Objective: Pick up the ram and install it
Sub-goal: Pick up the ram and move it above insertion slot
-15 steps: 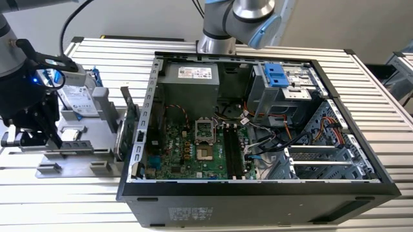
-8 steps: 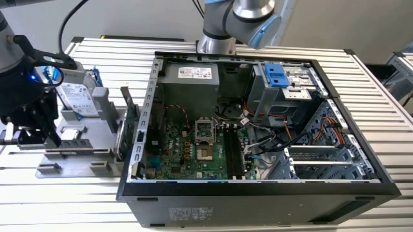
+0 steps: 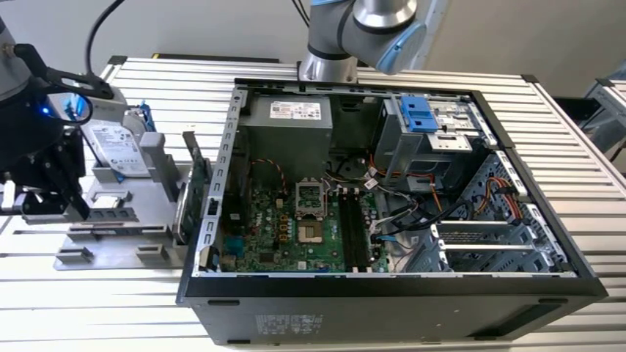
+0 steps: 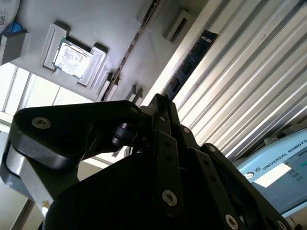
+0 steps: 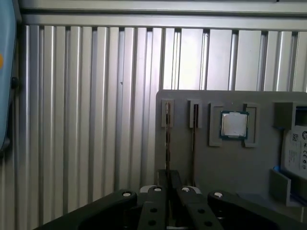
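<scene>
Thin green ram (image 3: 111, 213), on edge, slotted in grey tray (image 3: 117, 242)

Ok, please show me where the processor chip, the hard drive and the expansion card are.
processor chip (image 5: 234, 124), first wrist view, middle of its metal lid.
hard drive (image 3: 117, 147), exterior view, on its white label.
expansion card (image 3: 196, 176), exterior view, upper part of the green board.

An open computer case (image 3: 391, 308) lies on its side on a ribbed aluminium bench (image 3: 98, 308). Inside it are a green motherboard (image 3: 284, 227), a grey power supply (image 3: 289, 121) and a drive cage with a blue latch (image 3: 418, 114). Just beside the case, toward the exterior view's left, sits a grey holder (image 3: 117, 198). It carries a silver hard drive (image 3: 116, 150) and an upright expansion card (image 3: 196, 172). In both wrist views a square processor chip (image 5: 234, 123) (image 4: 72, 58) rests in a recess of the holder.
</scene>
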{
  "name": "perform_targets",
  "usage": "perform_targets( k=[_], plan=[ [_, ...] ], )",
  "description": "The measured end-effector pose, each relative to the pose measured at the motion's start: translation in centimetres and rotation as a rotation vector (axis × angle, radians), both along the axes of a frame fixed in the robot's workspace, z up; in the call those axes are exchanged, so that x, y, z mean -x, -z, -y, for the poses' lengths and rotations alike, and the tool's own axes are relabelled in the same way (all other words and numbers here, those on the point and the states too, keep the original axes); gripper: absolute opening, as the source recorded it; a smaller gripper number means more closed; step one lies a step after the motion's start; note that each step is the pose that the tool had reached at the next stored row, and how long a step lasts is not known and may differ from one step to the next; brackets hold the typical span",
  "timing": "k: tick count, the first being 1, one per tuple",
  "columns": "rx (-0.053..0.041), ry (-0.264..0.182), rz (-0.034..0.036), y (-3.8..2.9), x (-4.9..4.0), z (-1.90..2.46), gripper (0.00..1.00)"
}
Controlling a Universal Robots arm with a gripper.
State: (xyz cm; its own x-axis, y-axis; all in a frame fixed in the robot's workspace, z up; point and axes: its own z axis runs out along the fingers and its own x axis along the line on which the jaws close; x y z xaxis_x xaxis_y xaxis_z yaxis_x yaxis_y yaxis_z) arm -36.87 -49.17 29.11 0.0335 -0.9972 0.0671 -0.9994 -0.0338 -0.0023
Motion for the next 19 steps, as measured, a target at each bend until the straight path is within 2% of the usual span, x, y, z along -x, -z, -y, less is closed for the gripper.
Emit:
perform_targets(
  k=[19],
  plan=[
    [0.0000, 0.000, 0.0001, -1.85, 0.01, 0.00, 0.00]
  ],
)
